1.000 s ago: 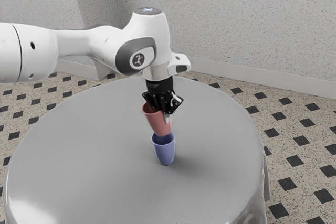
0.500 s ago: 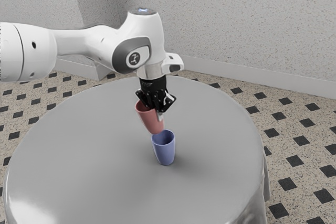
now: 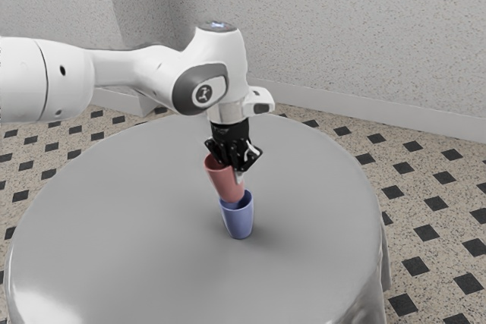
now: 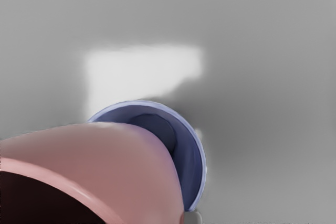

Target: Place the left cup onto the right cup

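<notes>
Pink cup point(image 3: 224, 180), clamped tilted in the pincer point(image 3: 235, 164), has its base at the blue cup's point(image 3: 238, 221) rim.

A small blue plastic cup point(image 3: 238, 224) is set upright on the round, smooth grey table point(image 3: 114, 225), slightly toward three o'clock from its middle in the exterior view.

Pink cup point(image 3: 225, 180), blue cup point(image 3: 238, 218), grey table point(image 3: 114, 225).
</notes>
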You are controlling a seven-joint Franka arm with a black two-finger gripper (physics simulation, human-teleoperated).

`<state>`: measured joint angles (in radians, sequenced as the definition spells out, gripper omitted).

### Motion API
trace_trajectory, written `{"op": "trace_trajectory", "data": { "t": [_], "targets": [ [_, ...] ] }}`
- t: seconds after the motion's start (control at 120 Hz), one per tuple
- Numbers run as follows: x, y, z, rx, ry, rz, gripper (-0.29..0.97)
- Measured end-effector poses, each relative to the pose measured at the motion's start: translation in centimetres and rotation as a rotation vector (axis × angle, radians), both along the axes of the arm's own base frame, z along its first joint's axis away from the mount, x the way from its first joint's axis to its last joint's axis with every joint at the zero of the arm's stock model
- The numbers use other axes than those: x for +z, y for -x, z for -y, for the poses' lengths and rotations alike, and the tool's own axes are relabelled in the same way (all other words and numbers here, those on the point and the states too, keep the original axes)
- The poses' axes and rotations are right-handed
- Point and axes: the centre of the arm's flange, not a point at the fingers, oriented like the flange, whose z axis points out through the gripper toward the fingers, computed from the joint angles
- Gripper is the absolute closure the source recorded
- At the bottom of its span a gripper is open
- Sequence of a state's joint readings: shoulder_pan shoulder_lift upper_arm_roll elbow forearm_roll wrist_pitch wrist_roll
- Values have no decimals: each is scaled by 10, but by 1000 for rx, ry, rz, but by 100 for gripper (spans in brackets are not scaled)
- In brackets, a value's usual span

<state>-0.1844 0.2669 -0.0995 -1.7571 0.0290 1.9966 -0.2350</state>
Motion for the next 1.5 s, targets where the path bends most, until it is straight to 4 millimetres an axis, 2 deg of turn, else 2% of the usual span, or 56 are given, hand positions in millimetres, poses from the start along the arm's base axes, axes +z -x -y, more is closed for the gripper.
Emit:
{"op": "trace_trajectory", "data": {
  "t": [0.433, 0.65, 0.75, 0.875, 1.117, 1.5],
  "targets": [
    [1, 0, 4, -5, 2, 4, 78],
    [-3, 0, 10, -25, -4, 7, 32],
    [-3, 0, 10, -28, -4, 10, 20],
    [-3, -1, 10, -31, -4, 13, 11],
    [5, -3, 12, -38, -2, 30, 4],
    [9, -3, 12, -45, -4, 37, 1]
  ]
}}
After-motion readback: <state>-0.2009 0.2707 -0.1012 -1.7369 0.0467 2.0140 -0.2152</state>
